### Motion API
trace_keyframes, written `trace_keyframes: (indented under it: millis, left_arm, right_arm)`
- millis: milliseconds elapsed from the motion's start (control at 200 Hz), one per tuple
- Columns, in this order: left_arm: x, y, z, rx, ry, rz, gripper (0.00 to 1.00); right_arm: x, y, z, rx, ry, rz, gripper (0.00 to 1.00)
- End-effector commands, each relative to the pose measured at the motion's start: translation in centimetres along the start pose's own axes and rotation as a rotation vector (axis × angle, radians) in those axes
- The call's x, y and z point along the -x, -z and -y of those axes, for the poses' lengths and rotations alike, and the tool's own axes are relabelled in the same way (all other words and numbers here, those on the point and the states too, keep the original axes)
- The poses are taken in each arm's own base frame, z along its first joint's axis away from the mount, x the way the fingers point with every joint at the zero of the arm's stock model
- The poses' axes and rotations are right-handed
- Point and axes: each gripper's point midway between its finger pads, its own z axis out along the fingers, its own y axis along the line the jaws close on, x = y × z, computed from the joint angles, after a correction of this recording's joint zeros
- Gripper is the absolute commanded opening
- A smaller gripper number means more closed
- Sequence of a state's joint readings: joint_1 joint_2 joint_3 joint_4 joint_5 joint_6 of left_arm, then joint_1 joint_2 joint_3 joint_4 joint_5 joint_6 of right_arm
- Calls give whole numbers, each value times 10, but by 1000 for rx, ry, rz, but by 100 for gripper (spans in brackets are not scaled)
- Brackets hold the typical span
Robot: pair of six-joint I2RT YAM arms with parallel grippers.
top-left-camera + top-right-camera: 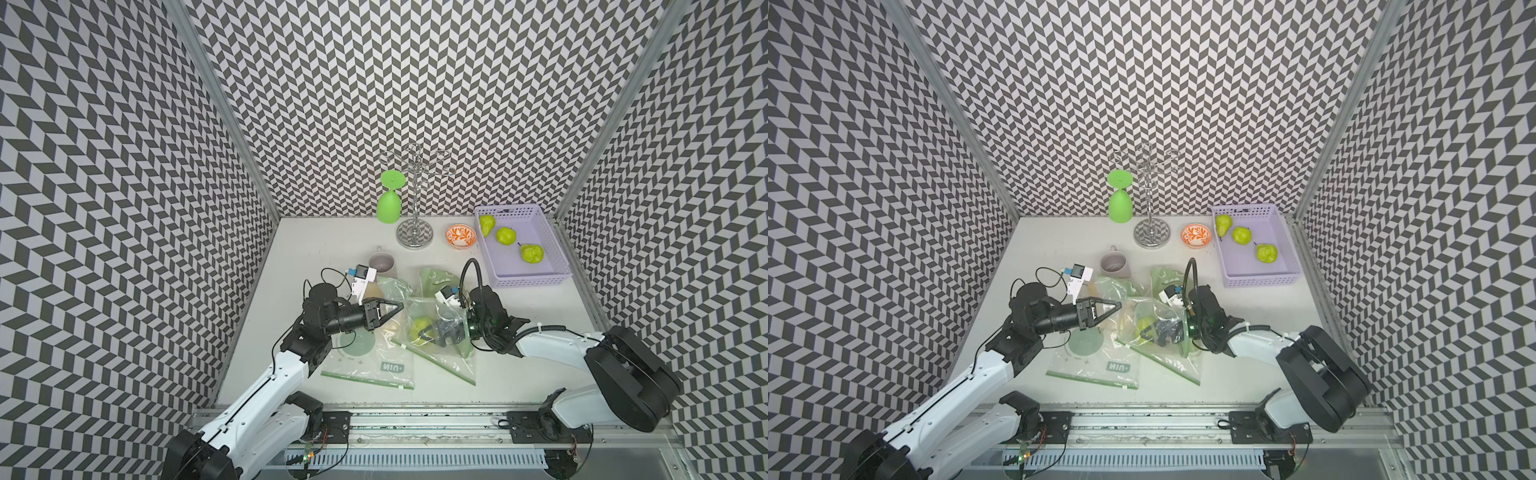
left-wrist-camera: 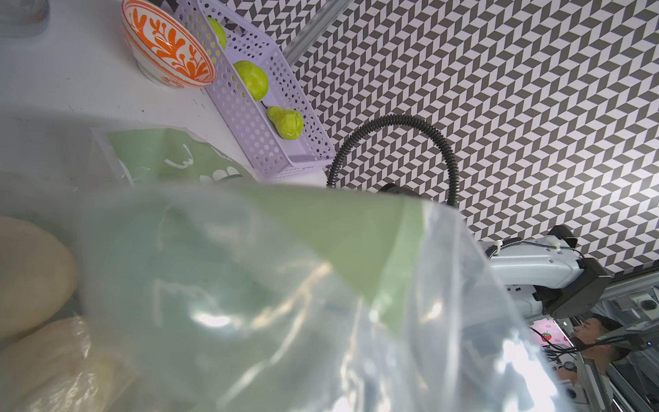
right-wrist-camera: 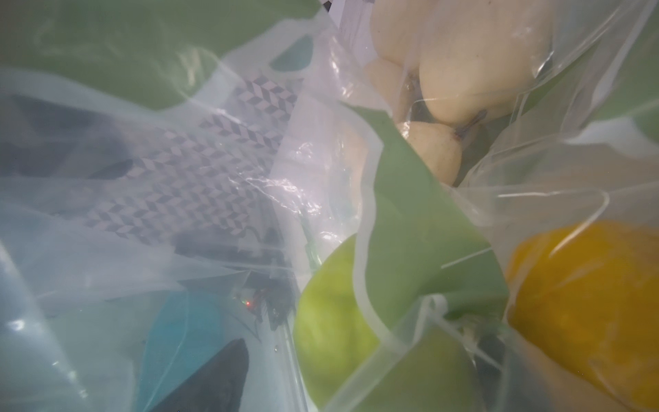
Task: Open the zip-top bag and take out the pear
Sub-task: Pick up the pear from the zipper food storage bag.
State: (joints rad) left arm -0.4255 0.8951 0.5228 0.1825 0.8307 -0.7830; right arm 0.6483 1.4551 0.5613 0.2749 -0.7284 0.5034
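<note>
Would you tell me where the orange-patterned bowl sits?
In both top views, the bowl stands back-right, between the chrome rack's base and the lilac plastic basket.

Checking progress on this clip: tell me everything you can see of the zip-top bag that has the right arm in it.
The zip-top bag is thin clear plastic with green printed panels, crumpled and puffed up, near the middle of the table, overlapping other bags. Its mouth is open: the right tool, jaws wide, is inside beside a green pear. The left tool, shut, appears to pinch the bag's upper edge.
</note>
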Motion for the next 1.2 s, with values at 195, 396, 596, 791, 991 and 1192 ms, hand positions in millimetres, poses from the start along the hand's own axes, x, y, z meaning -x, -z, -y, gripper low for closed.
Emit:
trace_keyframes:
  millis: [195,396,596,791,991,1192]
  left_arm:
    - [-4,2,8,-59,-26,1,0]
    - [-6,8,8,-60,-25,9,0]
    - [6,23,0,-38,-22,47,0]
    - [36,42,-19,39,-29,123,0]
    - [58,55,-39,98,-20,173,0]
    - [73,62,-47,124,-25,202,0]
  right_arm:
    - [10,-23,6,-115,36,-2,97]
    - [19,-19,5,-162,20,30,66]
    - [23,3,-21,-124,42,61,54]
    - [21,33,-37,-110,5,65,55]
    - [49,88,-35,-138,-75,197,52]
    - [85,147,-23,-139,-143,408,48]
